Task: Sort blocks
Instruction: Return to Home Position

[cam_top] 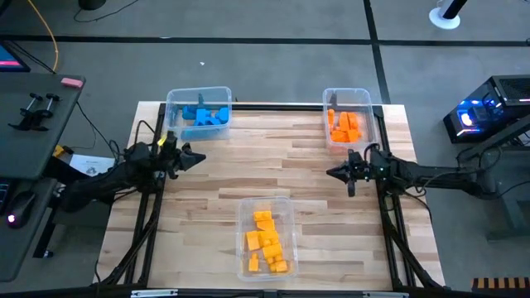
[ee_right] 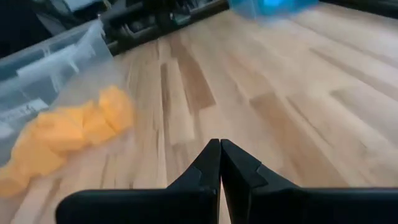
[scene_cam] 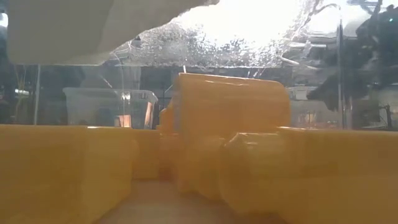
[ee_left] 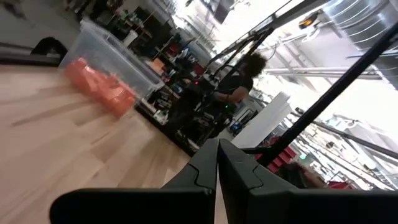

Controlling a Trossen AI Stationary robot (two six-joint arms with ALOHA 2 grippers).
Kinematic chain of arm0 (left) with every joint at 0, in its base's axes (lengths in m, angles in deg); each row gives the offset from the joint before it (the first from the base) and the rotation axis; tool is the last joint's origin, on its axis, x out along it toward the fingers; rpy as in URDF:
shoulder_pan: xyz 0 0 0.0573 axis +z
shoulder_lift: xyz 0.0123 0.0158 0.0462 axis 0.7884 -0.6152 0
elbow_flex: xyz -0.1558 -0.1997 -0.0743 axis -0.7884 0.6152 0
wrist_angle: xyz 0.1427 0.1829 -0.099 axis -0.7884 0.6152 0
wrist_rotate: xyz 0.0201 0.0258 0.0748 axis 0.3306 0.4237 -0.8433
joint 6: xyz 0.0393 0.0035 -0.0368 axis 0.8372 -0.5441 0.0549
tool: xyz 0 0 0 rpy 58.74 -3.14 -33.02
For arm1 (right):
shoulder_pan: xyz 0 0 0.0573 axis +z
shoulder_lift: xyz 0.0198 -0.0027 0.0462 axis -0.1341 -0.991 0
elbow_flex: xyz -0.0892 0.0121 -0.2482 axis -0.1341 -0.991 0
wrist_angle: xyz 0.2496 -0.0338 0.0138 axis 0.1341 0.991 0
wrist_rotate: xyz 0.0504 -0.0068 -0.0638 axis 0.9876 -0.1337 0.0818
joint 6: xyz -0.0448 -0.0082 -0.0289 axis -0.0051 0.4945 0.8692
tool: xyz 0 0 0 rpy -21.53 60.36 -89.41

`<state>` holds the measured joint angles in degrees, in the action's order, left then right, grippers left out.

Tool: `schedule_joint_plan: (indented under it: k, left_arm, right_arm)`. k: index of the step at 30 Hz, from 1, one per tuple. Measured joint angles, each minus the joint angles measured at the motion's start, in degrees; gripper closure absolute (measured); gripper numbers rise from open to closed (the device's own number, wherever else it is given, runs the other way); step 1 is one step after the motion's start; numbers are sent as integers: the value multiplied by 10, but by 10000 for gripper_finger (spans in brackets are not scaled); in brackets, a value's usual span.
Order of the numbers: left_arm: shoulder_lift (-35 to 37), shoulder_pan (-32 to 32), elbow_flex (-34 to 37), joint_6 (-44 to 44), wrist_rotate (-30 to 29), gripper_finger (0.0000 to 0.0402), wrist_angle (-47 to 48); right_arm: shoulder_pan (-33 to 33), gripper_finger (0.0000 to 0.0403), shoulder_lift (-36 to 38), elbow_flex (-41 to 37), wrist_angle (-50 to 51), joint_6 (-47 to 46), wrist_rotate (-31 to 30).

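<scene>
The blocks lie sorted in three clear bins: blue blocks in the far-left bin, orange blocks in the far-right bin, yellow-orange blocks in the near middle bin. My left gripper hovers shut and empty near the table's left side, below the blue bin. My right gripper hovers shut and empty at the right, below the orange bin. The left wrist view shows the shut fingers and the orange blocks; the right wrist view shows the shut fingers and the yellow-orange blocks. The low view is filled by yellow-orange blocks.
The bare wooden tabletop lies between the three bins. A black frame rail runs along the table's far edge. A person shows in the room beyond the table in the left wrist view. Equipment stands beside both table sides.
</scene>
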<state>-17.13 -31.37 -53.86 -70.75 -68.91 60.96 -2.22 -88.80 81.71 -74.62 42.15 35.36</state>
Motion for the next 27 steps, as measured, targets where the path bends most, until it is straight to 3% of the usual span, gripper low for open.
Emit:
schedule_joint_plan:
  k: [8,14,27]
  left_arm:
    - [6,-16,0,0,-7,398,8]
    - [6,-33,0,0,-8,398,14]
    - [6,-107,0,0,-8,398,13]
  right_arm:
    - [0,399,188,0,-7,3,-5]
    - [-6,399,187,0,-77,3,6]
    - [-6,398,179,0,-35,3,6]
